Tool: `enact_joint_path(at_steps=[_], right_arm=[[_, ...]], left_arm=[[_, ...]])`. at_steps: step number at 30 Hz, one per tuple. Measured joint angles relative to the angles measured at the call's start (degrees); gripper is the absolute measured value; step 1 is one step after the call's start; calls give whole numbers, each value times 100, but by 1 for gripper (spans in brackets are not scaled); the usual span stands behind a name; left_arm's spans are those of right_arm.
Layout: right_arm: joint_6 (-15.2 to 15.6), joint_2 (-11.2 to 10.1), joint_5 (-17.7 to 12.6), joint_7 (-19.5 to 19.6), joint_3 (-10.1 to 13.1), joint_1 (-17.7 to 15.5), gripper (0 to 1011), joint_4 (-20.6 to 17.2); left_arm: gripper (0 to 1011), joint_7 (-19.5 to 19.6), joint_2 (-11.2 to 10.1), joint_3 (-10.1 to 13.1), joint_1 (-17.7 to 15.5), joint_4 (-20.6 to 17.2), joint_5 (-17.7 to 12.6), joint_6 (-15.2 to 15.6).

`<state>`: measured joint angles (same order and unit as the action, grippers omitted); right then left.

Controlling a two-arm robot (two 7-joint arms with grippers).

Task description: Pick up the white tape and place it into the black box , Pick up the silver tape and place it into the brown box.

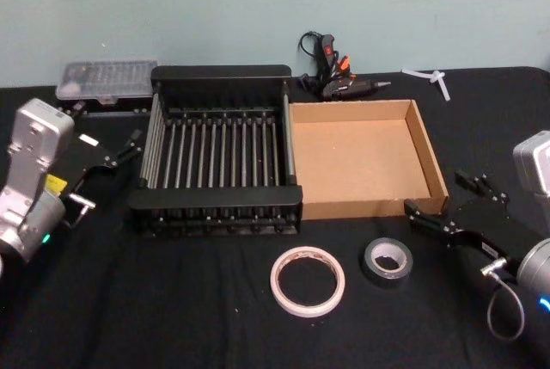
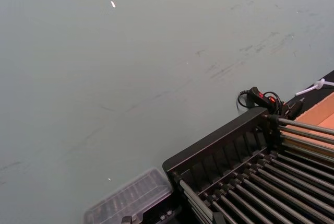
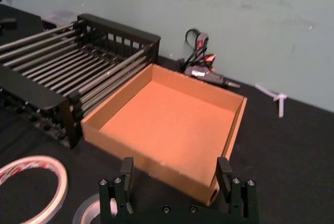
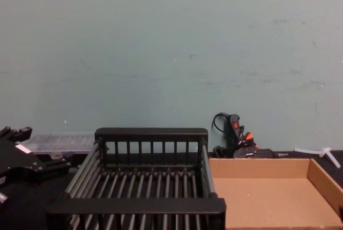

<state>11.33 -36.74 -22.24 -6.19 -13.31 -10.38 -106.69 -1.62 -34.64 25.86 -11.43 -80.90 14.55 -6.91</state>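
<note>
From my head camera, my right pincer (image 1: pixel 440 206) hovered low over the worktop (image 1: pixel 172 317), its fingers spread apart and empty. The silver tape (image 1: pixel 387 261) lay flat just ahead of it toward my left, hole facing up, so as a round roll it had no long axis to line up with. The white tape (image 1: pixel 308 280) lay flat farther the same way, beyond the silver roll. My left pincer (image 1: pixel 120 152) waited beside the black box (image 1: pixel 219 199), well apart from both rolls; its fingers stood wide open. I judged the right arm nearer to both tapes.

My left wrist camera looked across the black box's rim.

Through my right wrist camera, the brown box (image 3: pixel 172 125) sat empty straight beyond my parted fingers.

My chest camera saw both boxes side by side.
</note>
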Motion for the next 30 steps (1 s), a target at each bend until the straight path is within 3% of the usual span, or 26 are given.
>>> enact_joint_path(at_steps=[13, 30], right_arm=[[278, 170, 113, -71, 9, -233, 1002, 4], [510, 432, 364, -286, -59, -101, 1002, 281]], left_arm=[[1001, 0, 0, 0, 0, 0, 0, 0], [1001, 0, 0, 0, 0, 0, 0, 0]])
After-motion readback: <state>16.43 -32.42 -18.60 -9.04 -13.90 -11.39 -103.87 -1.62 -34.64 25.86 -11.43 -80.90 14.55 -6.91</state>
